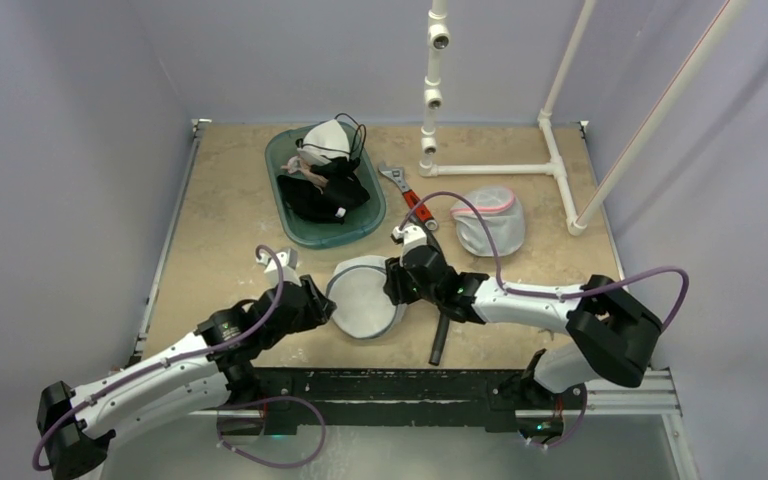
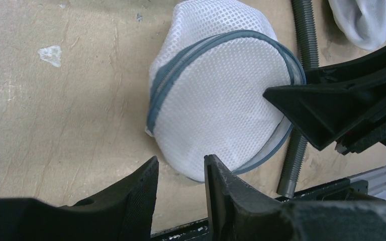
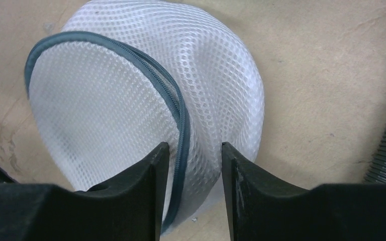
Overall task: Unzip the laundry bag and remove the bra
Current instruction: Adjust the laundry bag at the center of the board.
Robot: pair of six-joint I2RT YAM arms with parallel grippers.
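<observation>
— zipper (image 3: 178, 108) looks closed right round the laundry bag (image 1: 365, 300). where's the pull?
— can't find it in any view. the bag lies on its side near the front edge of the table (image 1: 220, 220), between the two arms, with the black ribbed hose (image 1: 440, 340) just beside it. the bra doesn't show through the mesh, and it looks to be in the green tub.
— and the claws?
— the right gripper (image 3: 195, 150) stands about half open, its fingers straddling the zipped rim with mesh bulging between them. whether it truly pinches the cloth, i can't tell. the left gripper (image 2: 181, 168) is partly open too, with bare table showing in the gap and nothing held. the bag's lower edge sits right at one fingertip.
— so what goes wrong?
— first, the right one clamps on mesh and teeth rather than the pull. then any tug drags the whole bag, since it looks light and the left has no hold to anchor it.
— into the hose?
— likely, or it rolls over and hides the zipper underneath. second, a hard pinch across the seam could snag mesh in the teeth and jam the slider.
— and the left?
— if it shuts where it is, it may catch only an edge fold, which slips out at the first pull.
</observation>
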